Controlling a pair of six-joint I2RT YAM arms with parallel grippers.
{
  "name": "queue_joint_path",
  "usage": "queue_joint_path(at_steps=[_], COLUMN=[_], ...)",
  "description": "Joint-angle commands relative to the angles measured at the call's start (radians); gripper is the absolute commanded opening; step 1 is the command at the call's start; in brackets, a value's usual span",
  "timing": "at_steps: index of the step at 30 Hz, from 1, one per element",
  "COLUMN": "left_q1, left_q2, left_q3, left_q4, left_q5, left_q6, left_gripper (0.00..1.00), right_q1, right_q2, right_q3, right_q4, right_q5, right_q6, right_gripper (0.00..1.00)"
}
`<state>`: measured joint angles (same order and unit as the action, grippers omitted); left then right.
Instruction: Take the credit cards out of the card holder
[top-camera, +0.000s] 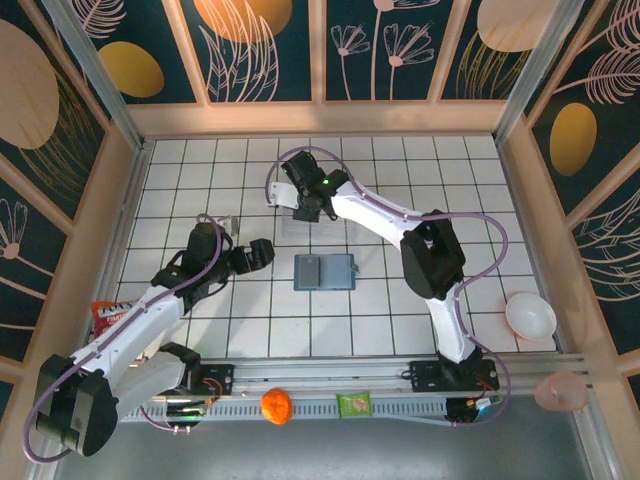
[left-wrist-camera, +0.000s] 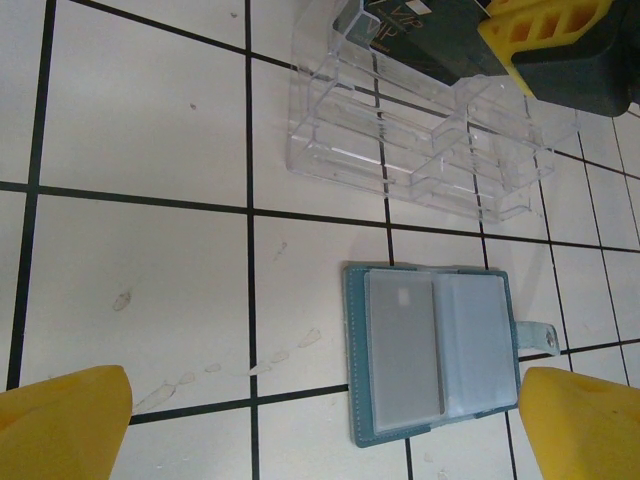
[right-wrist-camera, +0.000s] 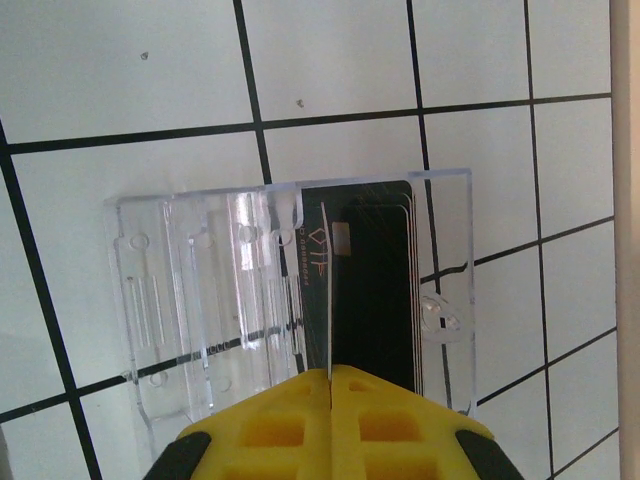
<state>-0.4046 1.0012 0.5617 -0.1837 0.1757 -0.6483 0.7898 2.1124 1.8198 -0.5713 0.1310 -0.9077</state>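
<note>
Open card holder (left-wrist-camera: 430, 350) on the worktop (left-wrist-camera: 130, 120).
My left jaws stand apart just before it; right jaws pressed together over black cards (right-wrist-camera: 365, 290) in the clear tray (right-wrist-camera: 190, 300).

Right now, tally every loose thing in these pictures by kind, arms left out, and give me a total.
Card holder: 1
Black cards: several
Clear tray: 1
White bowl: 1
Pink cup: 1
Round orange thing: 1
Packets: 2, green packet and red packet
Total: more than 8

Teal card holder (left-wrist-camera: 430, 360), grey inside; black credit cards (right-wrist-camera: 365, 290); white black-gridded table (left-wrist-camera: 130, 280).
</note>
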Motion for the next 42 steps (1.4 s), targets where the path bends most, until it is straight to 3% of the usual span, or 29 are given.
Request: queue_joint_path(at_steps=[1,6,12,21,30,38,42], left_q1=[0.007,0.007,0.007,0.007,0.006,0.007,0.007], left_q2=[-0.009,-0.012,-0.021,-0.038,-0.053,-0.066,-0.074], left_q3=[-0.008,-0.009,-0.014,-0.018,-0.033,-0.051,-0.098], left_q4=[0.006,0.01,0.018,0.021,0.065,0.104,0.151], left_q5=[0.006,0.016,0.026,0.027,0.012,-0.091,-0.123], left_q6=[-0.013,-0.014,-0.021,-0.03,-0.048,-0.066,-0.091], left_gripper=[0.99,0.99,0.99,0.99,0.99,0.99,0.99], right_q1=[0.012,0.015,0.015,0.007,-0.006,0.006,0.01], right_q2=[0.02,0.015,-0.005,-0.059,-0.154,-0.391,-0.476], right_q3=[-0.018,-0.047,-0.065,-0.076,-0.079,-0.399,-0.577], right_q4=[0.028,0.103,0.224,0.392,0.456,0.433,0.387], right_q5=[0.002,0.049,0.112,0.153,0.126,0.029,-0.054], right_q6=[-0.008,-0.009,-0.002,0.08,0.419,0.91,1.052], right_gripper=[0.0,0.01,0.2,0.3,0.32,0.36,0.36])
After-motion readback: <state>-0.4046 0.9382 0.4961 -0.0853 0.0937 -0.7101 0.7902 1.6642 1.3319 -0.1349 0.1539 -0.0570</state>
